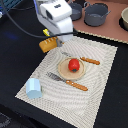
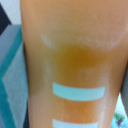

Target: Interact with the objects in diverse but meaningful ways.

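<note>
The fingers [image 1: 51, 40] grasp the bread slab [image 1: 48, 45], lifted above the mat's [image 1: 100, 75] far corner, probably for moving elsewhere.

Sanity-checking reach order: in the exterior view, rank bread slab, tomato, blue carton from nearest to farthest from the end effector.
1. Bread slab: right at the end effector, mat's far corner.
2. Tomato: on the plate, mid-mat.
3. Blue carton: mat's near corner, exterior view's left.

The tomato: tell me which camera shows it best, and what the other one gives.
The exterior view shows it best: the red tomato sits whole and unobstructed on the round plate, between the fork and the knife. The wrist view shows none of it, only a blurred orange surface close up.
</note>
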Tool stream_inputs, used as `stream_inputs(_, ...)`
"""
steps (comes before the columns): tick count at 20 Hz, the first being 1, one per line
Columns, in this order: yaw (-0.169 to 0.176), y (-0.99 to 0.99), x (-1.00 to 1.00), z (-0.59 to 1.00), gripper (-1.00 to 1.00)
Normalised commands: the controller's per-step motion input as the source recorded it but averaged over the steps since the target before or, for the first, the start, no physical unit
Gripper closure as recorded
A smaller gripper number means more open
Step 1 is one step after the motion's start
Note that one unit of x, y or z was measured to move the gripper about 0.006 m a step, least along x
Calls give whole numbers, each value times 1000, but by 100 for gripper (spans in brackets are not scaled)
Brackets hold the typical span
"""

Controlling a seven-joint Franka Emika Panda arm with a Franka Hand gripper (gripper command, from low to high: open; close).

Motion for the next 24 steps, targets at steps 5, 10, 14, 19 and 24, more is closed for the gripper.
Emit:
stream_inputs(5,0,462,962,207,100)
stream_inputs(10,-3,495,887,34,100)
stream_inputs(14,-93,431,571,14,100)
stream_inputs(19,-111,484,494,86,100)
stream_inputs(24,-55,668,510,35,100)
